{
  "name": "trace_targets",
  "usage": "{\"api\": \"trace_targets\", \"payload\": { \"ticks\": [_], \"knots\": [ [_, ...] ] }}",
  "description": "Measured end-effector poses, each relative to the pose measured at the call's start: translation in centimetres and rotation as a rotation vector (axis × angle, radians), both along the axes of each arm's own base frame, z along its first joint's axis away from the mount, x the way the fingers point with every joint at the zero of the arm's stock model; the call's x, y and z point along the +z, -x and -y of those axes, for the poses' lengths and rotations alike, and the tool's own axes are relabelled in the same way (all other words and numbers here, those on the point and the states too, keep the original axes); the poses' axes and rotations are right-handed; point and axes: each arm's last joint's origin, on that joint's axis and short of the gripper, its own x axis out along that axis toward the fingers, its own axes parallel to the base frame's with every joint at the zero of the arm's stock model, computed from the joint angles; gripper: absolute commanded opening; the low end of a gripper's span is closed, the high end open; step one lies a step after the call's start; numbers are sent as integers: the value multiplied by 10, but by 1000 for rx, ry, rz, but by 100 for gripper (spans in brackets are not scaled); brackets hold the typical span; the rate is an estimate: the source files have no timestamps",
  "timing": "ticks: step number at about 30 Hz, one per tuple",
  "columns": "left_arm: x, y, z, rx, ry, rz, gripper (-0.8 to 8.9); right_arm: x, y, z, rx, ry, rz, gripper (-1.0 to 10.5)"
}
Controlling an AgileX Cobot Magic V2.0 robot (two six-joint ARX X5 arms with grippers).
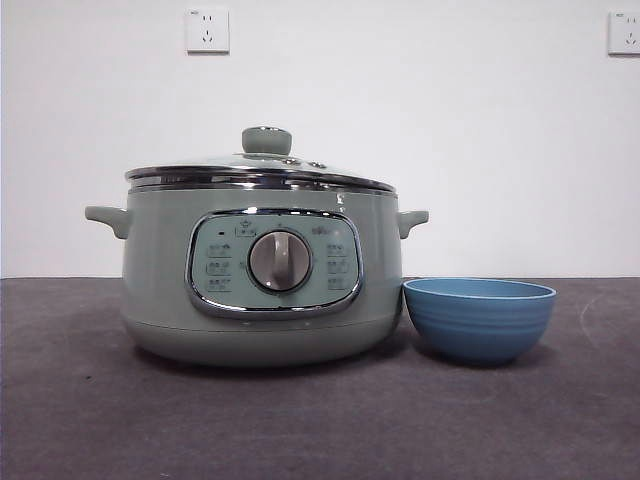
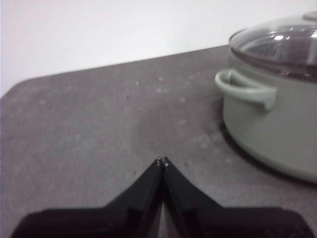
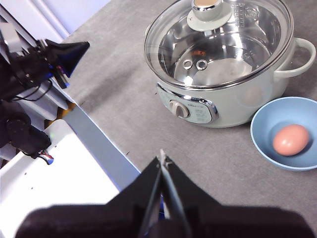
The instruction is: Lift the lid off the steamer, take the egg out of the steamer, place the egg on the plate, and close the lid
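Lid (image 1: 262,168) sits on steamer (image 1: 260,285); panel markings too small to read. Egg (image 3: 290,140) lies in plate (image 1: 479,318), just beside steamer on grey surface (image 1: 300,420). Left pincer (image 2: 162,161) & right pincer (image 3: 162,158) both clenched, holding nothing.

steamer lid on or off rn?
On. The domed glass lid with the pale green knob sits level on the sage-green steamer pot, its chrome rim seated all round; both tools are away from it.
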Motion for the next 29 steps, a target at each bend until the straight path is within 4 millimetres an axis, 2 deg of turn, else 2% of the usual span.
{"api": "trace_targets", "payload": {
  "ticks": [5,29],
  "knots": [
    [-13,1,-1,12,24,-21,-3,0,0,0,0,0,0,1],
    [-12,3,-2,50,80,-5,-3,0,0,0,0,0,-1,1]
  ]
}}
